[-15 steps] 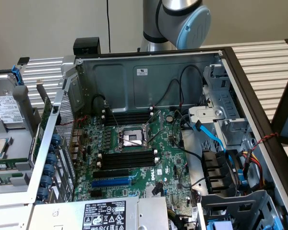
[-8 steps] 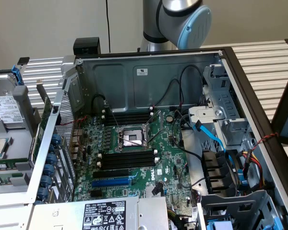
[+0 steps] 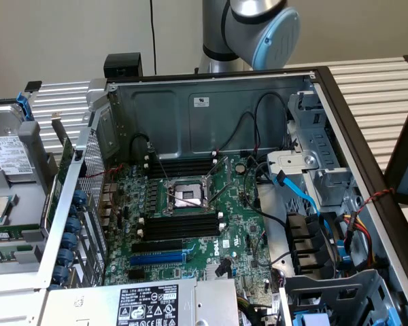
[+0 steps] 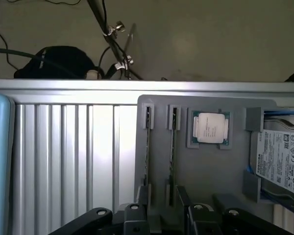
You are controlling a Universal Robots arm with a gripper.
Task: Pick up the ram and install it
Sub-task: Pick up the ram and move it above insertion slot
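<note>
The gripper (image 4: 162, 215) hangs unclenched and empty over the gray tray (image 4: 206, 171), where the ram (image 4: 172, 147) stands on edge in its slot, between another stick (image 4: 147, 147) and the CPU (image 4: 210, 128).

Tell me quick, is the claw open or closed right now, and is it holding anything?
Claw: open, holding nothing, above the ram in the gray tray.
</note>
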